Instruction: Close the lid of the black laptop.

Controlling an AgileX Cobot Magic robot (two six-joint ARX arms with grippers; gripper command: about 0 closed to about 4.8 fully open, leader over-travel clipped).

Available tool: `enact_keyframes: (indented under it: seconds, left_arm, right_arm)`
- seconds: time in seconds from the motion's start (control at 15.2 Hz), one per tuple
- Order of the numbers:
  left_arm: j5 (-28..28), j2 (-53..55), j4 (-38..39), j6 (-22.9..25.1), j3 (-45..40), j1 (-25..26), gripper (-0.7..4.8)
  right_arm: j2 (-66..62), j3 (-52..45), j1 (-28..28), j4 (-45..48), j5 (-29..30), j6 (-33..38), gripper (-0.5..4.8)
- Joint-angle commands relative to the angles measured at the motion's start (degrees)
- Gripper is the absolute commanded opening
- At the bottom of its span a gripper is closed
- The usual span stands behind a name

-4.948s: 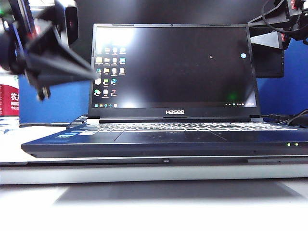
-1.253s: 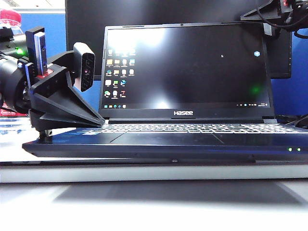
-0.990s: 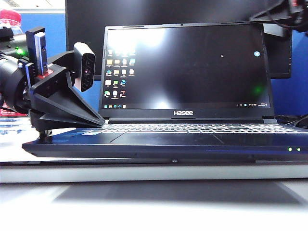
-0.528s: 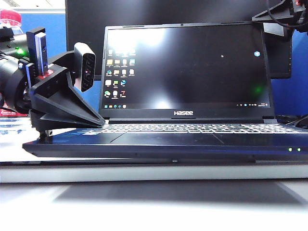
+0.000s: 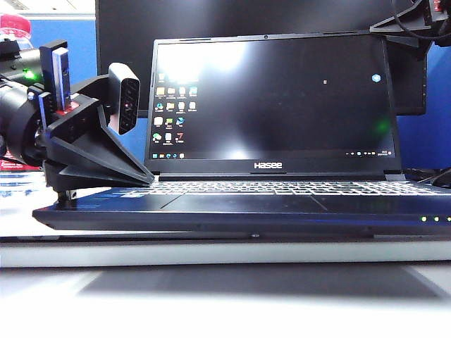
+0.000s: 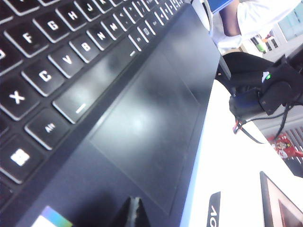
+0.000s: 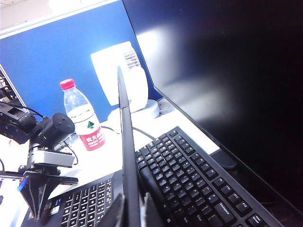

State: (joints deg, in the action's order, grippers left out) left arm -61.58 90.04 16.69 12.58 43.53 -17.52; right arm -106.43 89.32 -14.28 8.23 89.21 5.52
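Now the right end effector [image 7: 132,208] has drawn its fingers in around the top edge of the lid [image 7: 124,142]; a second ago they stood wider, and in the right wrist view the two dark fingertips sit tight on either face of the thin panel, seen edge-on. That looks like the grip the closing stroke needs, so I judge the task at the point just before the fold: the lid is upright and the screen lit. In the exterior view the body and wedge-shaped fingers of this end effector [image 5: 416,24] show, up at the lid's top right corner.

The black laptop [image 5: 239,204] rests open on the pale tabletop [image 5: 225,296], its front edge toward the camera, with a large black monitor [image 7: 227,85] and a separate black keyboard [image 7: 194,179] behind it. It has not shifted over the last second.

The left end effector [image 6: 134,213] is at the front left corner of the laptop's base, its fingertips pressed together and resting on the palm rest just beside the touchpad [image 6: 147,137]. It holds nothing; I read it as pinning the base down. From outside, the left end effector [image 5: 106,169] points its black wedge toward the hinge side, arm low and level. The right arm reaches in from the right side, wrist turned so its fingers straddle the lid.

A water bottle [image 7: 83,116] stands well clear.
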Motion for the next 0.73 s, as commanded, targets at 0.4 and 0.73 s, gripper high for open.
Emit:
enact_keyframes:
  seconds: [0.4, 0.73]
  left_arm:
    - [8.9, 2.2, -2.9, -2.1, -1.2, -0.2, -0.05]
    - [9.1, 2.2, -4.4, -2.8, -1.2, -0.2, -0.05]
  right_arm:
    - [0.6, 0.2, 4.2, -1.1, 0.3, 0.5, 0.16]
    - [1.8, 0.2, 5.7, -1.7, 0.5, 0.2, 0.16]
